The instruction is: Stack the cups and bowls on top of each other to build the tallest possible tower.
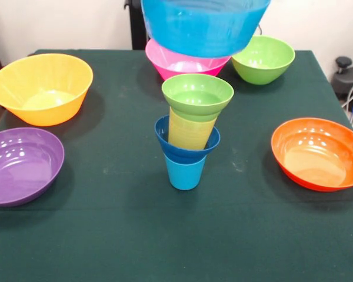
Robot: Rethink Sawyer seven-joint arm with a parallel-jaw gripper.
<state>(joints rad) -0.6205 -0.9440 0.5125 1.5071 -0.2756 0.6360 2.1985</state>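
Observation:
A tower stands mid-table: a light blue cup at the bottom, a small dark blue bowl on it, a ribbed yellow cup in that bowl, and a small lime green bowl on top. A light blue bowl hangs in the air at the picture's top edge, above and behind the tower, tilted slightly. Its rim is cut off by the edge. No gripper shows; whatever holds the bowl is out of the picture.
Larger bowls ring the tower: yellow-orange far left, purple near left, pink behind the tower and partly hidden by the blue bowl, green back right, orange right. The black pedestal stands behind the dark green table.

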